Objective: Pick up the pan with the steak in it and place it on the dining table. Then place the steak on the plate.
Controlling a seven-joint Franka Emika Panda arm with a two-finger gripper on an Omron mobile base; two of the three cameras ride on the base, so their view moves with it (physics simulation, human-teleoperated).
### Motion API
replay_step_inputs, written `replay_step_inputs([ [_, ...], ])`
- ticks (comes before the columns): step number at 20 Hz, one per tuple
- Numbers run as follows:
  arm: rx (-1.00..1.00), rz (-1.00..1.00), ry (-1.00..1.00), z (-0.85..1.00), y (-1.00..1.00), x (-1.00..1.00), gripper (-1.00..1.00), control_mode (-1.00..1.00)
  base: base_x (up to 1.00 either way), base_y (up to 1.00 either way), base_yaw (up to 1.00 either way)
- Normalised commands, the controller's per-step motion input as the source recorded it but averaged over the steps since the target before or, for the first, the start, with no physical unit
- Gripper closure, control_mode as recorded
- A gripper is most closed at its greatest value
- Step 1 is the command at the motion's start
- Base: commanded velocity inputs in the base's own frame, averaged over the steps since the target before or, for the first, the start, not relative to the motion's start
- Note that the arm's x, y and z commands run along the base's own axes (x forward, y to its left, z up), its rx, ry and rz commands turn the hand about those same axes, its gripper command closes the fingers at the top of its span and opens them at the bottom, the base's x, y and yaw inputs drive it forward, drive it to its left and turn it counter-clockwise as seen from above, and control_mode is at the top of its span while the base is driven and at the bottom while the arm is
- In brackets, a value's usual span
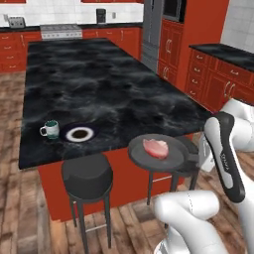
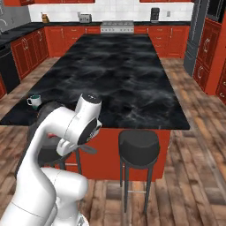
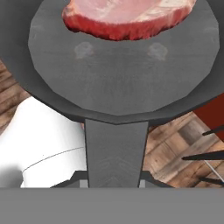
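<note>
Gripper [image 3: 113, 183] pinches the handle of the pan [image 1: 159, 151], which hangs level in the air off the near edge of the table [image 1: 99, 84]; steak [image 1: 156, 148] lies inside. Handle runs back toward the hand; table is forward and left, plate [image 1: 80, 133] further left

Steak [image 3: 127, 17] in pan [image 3: 118, 83] — handle seemingly gripped — wood floor [image 3: 175, 148] below.
</note>
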Motion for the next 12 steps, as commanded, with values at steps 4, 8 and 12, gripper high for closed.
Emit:
replay_step_inputs([
  [4,0.00,0.00,0.00,0.00,0.00,0.00,1.00,1.00,0.07,-0.34,-0.02],
  [8,0.00,0.00,0.00,0.00,0.00,0.00,1.00,1.00,0.34,-0.02,-0.02],
  [12,0.00,0.00,0.00,0.00,0.00,0.00,1.00,1.00,0.84,0.00,-0.01],
])
